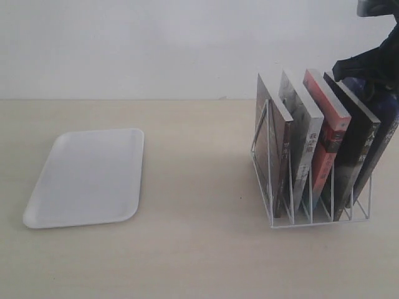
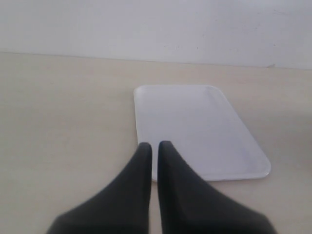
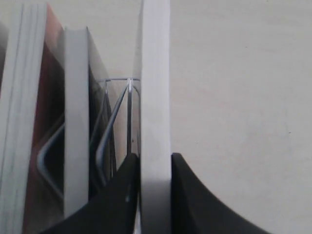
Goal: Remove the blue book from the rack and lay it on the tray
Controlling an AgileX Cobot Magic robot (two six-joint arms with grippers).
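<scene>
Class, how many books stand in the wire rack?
5, left to right in the exterior view: brown-covered book, grey-spined book, red-orange-spined book, black-spined book, then the blue book at the right end, held by the right tool. No others show.

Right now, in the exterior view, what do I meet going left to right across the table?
tray → brown-covered book → grey-spined book → red-orange-spined book → black-spined book → blue book; all five books stand in the rack.

setting: test bench | bare beige tabletop (image 1: 199,261) | blank white wall (image 1: 124,43)
</scene>
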